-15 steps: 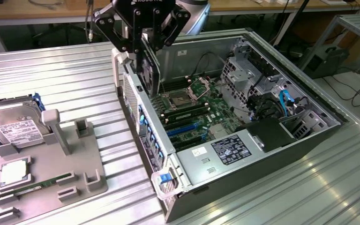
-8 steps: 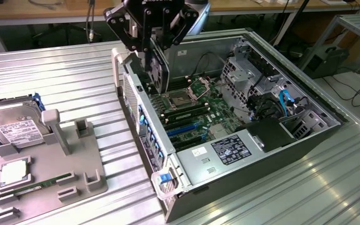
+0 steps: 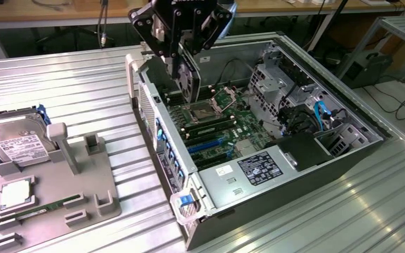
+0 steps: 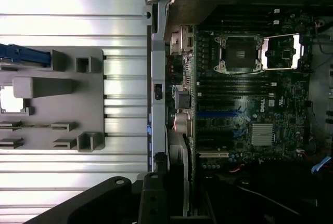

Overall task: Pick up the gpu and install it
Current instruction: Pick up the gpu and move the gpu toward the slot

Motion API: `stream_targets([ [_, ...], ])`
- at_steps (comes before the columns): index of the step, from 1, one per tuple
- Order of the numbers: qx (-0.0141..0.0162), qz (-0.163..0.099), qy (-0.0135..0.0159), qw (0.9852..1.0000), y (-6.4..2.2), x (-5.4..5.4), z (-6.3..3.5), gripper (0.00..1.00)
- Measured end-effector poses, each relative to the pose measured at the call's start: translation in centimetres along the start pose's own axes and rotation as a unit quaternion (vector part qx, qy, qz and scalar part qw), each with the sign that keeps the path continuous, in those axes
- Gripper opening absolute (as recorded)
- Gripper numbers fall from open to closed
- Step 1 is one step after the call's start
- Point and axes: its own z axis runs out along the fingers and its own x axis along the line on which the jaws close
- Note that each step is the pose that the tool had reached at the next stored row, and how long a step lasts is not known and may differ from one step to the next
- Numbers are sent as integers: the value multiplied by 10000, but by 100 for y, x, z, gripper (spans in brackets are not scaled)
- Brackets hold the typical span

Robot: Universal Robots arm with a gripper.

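Pick-up is done, as far as you can judge. The gripper [image 3: 183, 66] hangs over the open computer case [image 3: 371, 132] with its fingers narrowed onto the gpu [image 3: 192, 87], which it holds on edge, long side pointing down. The card sits clear of the grey fixture tray [image 3: 83, 184]. On that tray you see the hard drive [image 3: 12, 139], the processor [image 3: 16, 192] and the memory stick [image 3: 40, 208] in their places. Installation is not done. The card's lower edge is above the motherboard [image 3: 217, 126], close to the case's rear wall and near the processor socket end. It is apart from the blue expansion slots [image 3: 206, 147]. In the wrist view the blue slot [image 4: 218, 114] lies bare, with nothing seated in it. Alignment over a slot cannot be confirmed.
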Motion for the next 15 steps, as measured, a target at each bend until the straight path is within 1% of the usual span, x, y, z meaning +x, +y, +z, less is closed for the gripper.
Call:
stream_targets([
  [5, 0, 0, 0, 10000, 0, -76, 2, 28],
  [7, 0, 0, 0, 10000, -1, -137, 4, 28],
  [15, 0, 0, 0, 10000, -1, -275, 7, 28],
])
